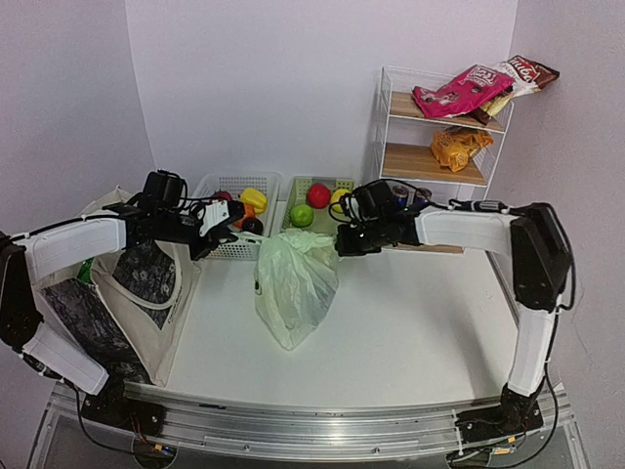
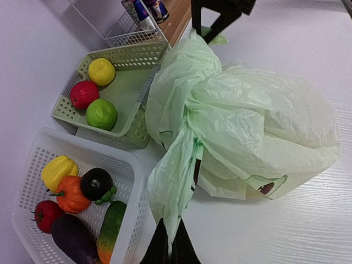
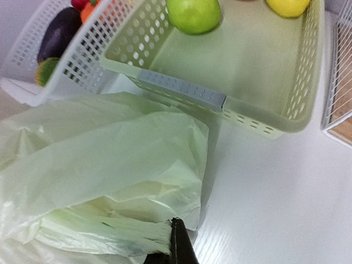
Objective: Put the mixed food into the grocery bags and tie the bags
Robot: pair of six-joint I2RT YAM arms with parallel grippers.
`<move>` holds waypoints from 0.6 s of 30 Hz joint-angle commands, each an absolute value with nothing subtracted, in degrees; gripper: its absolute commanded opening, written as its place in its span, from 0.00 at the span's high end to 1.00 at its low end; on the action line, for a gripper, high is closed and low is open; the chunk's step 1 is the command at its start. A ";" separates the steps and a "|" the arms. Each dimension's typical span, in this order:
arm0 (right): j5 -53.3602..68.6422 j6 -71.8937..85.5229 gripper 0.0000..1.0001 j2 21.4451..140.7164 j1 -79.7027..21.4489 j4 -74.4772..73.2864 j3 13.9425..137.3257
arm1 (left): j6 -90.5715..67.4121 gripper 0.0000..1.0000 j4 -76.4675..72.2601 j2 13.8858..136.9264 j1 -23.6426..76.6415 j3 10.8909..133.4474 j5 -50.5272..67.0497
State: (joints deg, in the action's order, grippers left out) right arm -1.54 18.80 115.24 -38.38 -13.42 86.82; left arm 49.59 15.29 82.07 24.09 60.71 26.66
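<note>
The white tabletop [image 1: 420,322] carries everything. At its left edge the cream canvas tote [image 1: 146,283] lies slumped. In the middle, between the two arms and just in front of the green basket [image 2: 118,55], the pale-green plastic bag [image 1: 293,283] sits bulging. The white basket [image 2: 99,159] stands beside the green one. The left pincer [image 2: 168,250] is pressed together on one twisted handle strip [image 2: 176,181], which is drawn out past the white basket's corner. The right pincer [image 3: 177,245] is clamped the same way on the other handle strip [image 3: 104,234]. The step in hand looks like tying this bag. To do it well, both arms should probably pull apart evenly and low, so the neck cinches without the bag lifting or sliding. The film looks thin, so tension is best built gradually to avoid a tear or a slip, and the left strip kept off the basket rim. An orange crisp packet [image 1: 459,147] lies on the wire rack's shelf, well apart, so packing seems unfinished.
</note>
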 commanded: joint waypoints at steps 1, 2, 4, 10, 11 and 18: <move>-5.98 17.13 1.00 102.73 -37.76 -13.09 81.50 | 50.43 1.00 18.24 76.78 23.99 57.75 30.07; -6.82 17.17 1.00 101.35 -37.67 -13.15 79.79 | 51.12 1.00 18.46 76.04 23.99 56.91 30.01; -8.71 16.71 1.00 99.02 -37.62 -14.07 77.26 | 52.33 1.00 19.18 75.21 24.02 55.95 29.47; -11.17 18.15 1.00 95.65 -36.07 -16.41 70.64 | 54.47 1.00 20.30 75.13 23.91 54.64 26.97; -11.16 18.55 1.00 95.14 -35.70 -16.49 69.59 | 54.51 1.00 20.32 75.25 23.91 54.61 26.79; 0.91 17.18 1.00 95.02 -35.18 -16.53 69.86 | 52.64 1.00 21.10 75.14 23.98 55.25 31.78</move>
